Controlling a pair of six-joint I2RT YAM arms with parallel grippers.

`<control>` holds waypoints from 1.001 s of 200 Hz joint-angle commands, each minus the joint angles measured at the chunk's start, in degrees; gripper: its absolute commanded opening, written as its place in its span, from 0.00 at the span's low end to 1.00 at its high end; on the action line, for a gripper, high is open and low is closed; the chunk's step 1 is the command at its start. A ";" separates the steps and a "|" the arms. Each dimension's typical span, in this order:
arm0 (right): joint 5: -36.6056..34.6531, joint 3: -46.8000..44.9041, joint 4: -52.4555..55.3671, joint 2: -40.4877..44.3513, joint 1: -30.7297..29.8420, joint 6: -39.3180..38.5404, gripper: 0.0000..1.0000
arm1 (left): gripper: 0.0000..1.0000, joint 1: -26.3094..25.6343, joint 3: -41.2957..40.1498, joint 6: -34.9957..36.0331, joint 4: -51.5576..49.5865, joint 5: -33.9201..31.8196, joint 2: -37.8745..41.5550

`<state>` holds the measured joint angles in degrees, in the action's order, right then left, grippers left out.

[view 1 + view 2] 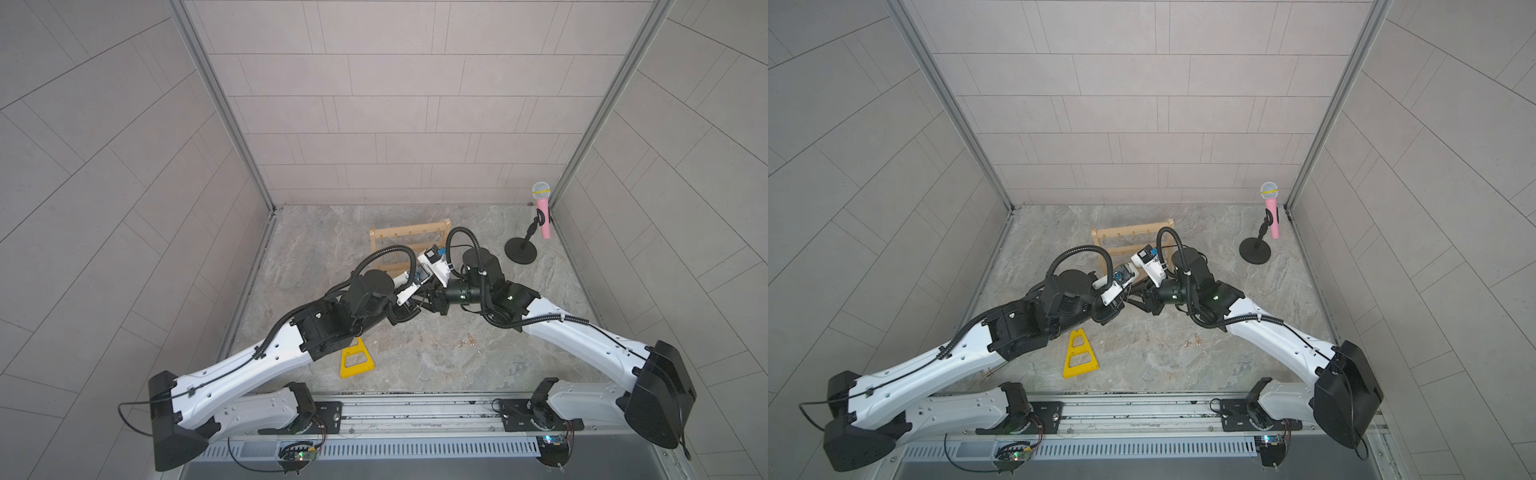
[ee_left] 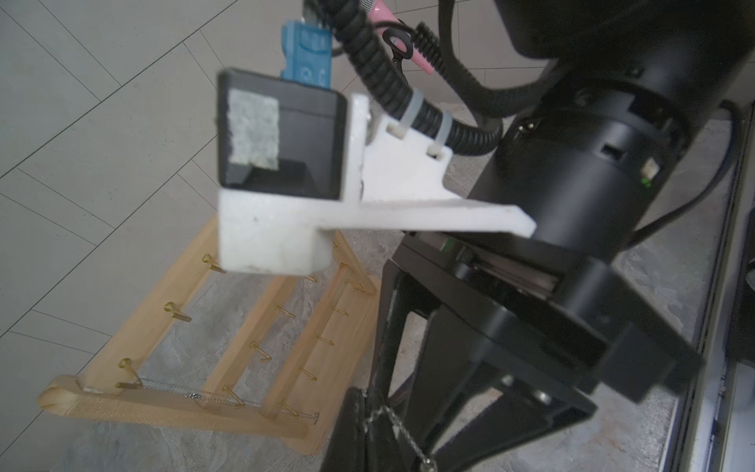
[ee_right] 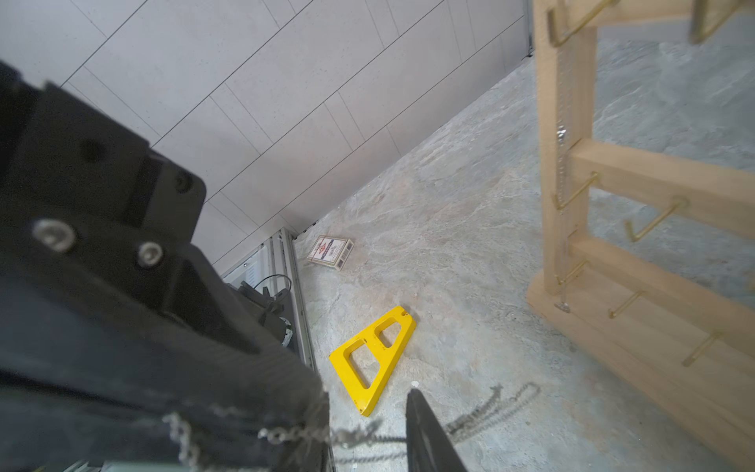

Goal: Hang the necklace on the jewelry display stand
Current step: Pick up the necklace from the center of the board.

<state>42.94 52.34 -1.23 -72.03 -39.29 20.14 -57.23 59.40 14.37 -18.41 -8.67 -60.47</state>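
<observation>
Both arms are meeting mid-table, just on the near side of the jewelry display stand (image 1: 409, 232), which is sitting toward the far side. From above the grippers are hiding everything, though. The left wrist cam is showing the left gripper (image 2: 365, 429) clamped tight on the necklace (image 2: 394, 421), a thin silver chain, right beside the right gripper (image 1: 1138, 300). Can't tell if that one's parted or pinching. The right wrist cam is catching a second chain (image 3: 563, 163) dangling along the stand's left upright, plus a small box (image 3: 330, 252) lying by the left wall beyond the yellow frame (image 3: 374, 359).
</observation>
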 commanded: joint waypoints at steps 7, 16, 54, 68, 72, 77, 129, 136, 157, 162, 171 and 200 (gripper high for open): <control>1.03 -0.66 -2.50 -0.42 -0.18 -0.45 0.34 | 0.00 0.89 -0.06 -1.07 2.96 1.97 1.58; 0.30 -0.73 -2.60 -0.44 -0.22 -0.13 0.31 | 0.00 1.03 0.02 -1.06 2.85 2.10 1.51; -3.62 -0.84 -3.13 0.34 -0.16 0.90 0.23 | 0.00 1.33 -0.07 -1.06 2.40 2.60 1.43; -5.15 -1.36 -4.42 0.92 -0.05 1.72 0.19 | 0.00 1.38 -0.15 -1.09 2.21 2.95 1.34; -5.60 -1.49 -4.80 1.13 -0.04 2.02 0.18 | 0.00 1.39 -0.11 -1.07 2.16 2.95 1.32; -6.23 -1.60 -5.14 1.35 -0.01 2.30 0.15 | 0.00 1.42 -0.14 -1.10 2.13 2.98 1.29; -10.59 -1.71 -6.17 3.47 -0.04 2.99 0.00 | 0.00 1.73 -0.76 -1.08 2.39 2.43 1.21; -10.85 -1.71 -6.25 3.74 -0.02 3.06 0.00 | 0.00 1.82 -0.77 -1.09 2.46 2.37 1.28; -12.62 -1.71 -6.25 4.55 -0.14 3.48 0.00 | 0.01 1.92 -0.95 -1.08 2.76 1.78 1.11; -13.18 -1.64 -6.22 4.84 -0.18 3.56 0.00 | 0.03 2.00 -1.03 -1.10 2.83 1.52 0.98; -14.09 -1.58 -6.19 5.43 -0.35 3.49 0.00 | 0.06 2.04 -1.12 -0.98 2.99 1.24 0.79; -17.23 -0.08 -4.08 6.92 -1.28 2.40 0.00 | 0.09 2.12 -1.56 -0.92 3.60 0.05 0.44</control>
<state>29.30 51.07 -6.00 -67.40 -39.72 23.20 -55.46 58.76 13.26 -16.78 -7.22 -60.03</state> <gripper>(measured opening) 0.054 0.087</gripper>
